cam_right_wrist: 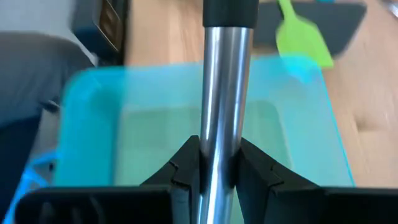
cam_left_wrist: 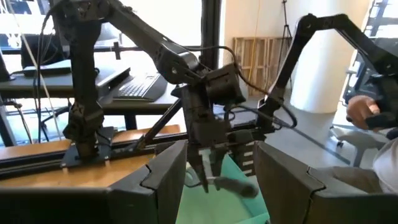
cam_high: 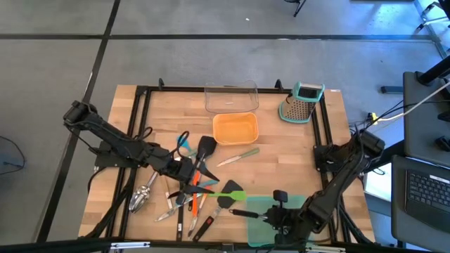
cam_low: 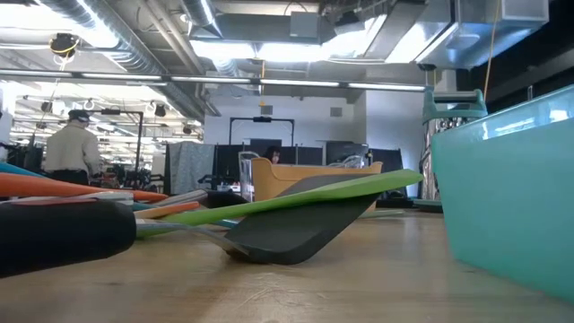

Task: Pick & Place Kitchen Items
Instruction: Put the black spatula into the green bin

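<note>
Your right gripper [cam_high: 275, 213] is over the teal-green tray [cam_high: 299, 205] at the near edge of the worktop [cam_high: 281, 151], toward its right corner, and its fingers [cam_right_wrist: 255, 167] are clamped on a steel-handled utensil [cam_right_wrist: 225, 93] — the bright shaft runs straight up between the two pads, pinched on both sides, with its black part sticking out past the fingertips. From above you see that black part [cam_high: 246, 212] lying across the tray's left rim, pointing at the pile. In the right wrist view the tray's floor sits directly under the held shaft, and the green spatula [cam_right_wrist: 300, 38] lies just beyond the tray's far rim. Your left gripper [cam_high: 184, 171] hangs over the heap of kitchen items [cam_high: 188, 193] near the middle of the near edge; its fingers [cam_left_wrist: 166, 180] stand apart with nothing between them, and through the gap you look across at the right arm holding its utensil above the tray. The heap itself is a tangle of black spatulas, orange and red handles and steel tongs [cam_high: 142, 195], with a pale knife [cam_high: 238, 156] lying apart toward the middle of the worktop. The orange tray [cam_high: 235, 128] and the clear tray [cam_high: 231, 96] sit toward the far edge, with the steel box grater [cam_high: 304, 102] near the far right corner — all well apart from either gripper.
</note>
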